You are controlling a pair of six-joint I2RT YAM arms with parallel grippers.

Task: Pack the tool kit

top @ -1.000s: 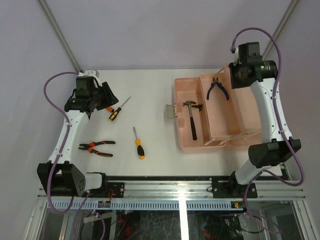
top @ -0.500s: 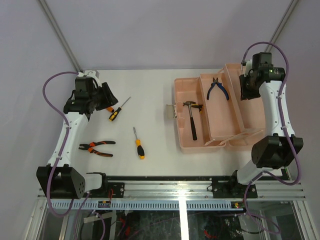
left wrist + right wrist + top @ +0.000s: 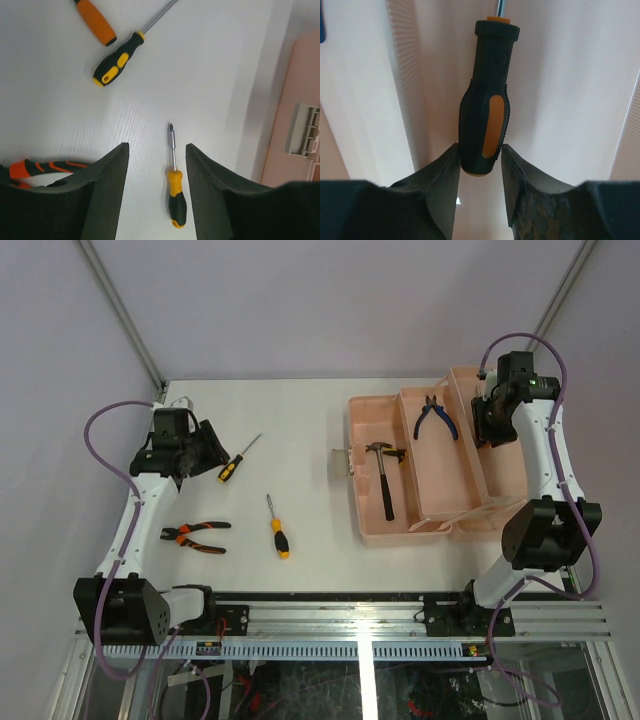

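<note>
The salmon-pink toolbox (image 3: 365, 415) lies open at the right of the white counter (image 3: 300, 410), its grey latch (image 3: 343, 462) jutting from the left wall. A small hammer (image 3: 384, 480) lies in the left section, blue-handled pliers (image 3: 436, 418) lie at the far end of the middle tray (image 3: 440, 490), and the opened lid (image 3: 505, 480) lies furthest right. The right gripper (image 3: 488, 425) hangs over the far part of that lid; in the wrist view its jaws are opening around the butt end of a black-and-orange screwdriver (image 3: 487, 95), the shaft pointing away over pink plastic. The left gripper (image 3: 205, 445) hovers over the left of the counter with its jaws apart and nothing between them. Just beside it lies a slanted yellow-black screwdriver (image 3: 236, 460), and the left wrist view shows an orange handle (image 3: 95, 22) next to that, its other end cut off by the frame edge. Nearer the arm bases lie orange-and-black pliers (image 3: 195, 536) and, to their right, a second yellow-black screwdriver (image 3: 277, 530), which the left wrist view frames between the open jaws, down on the counter and well apart from the toolbox
</note>
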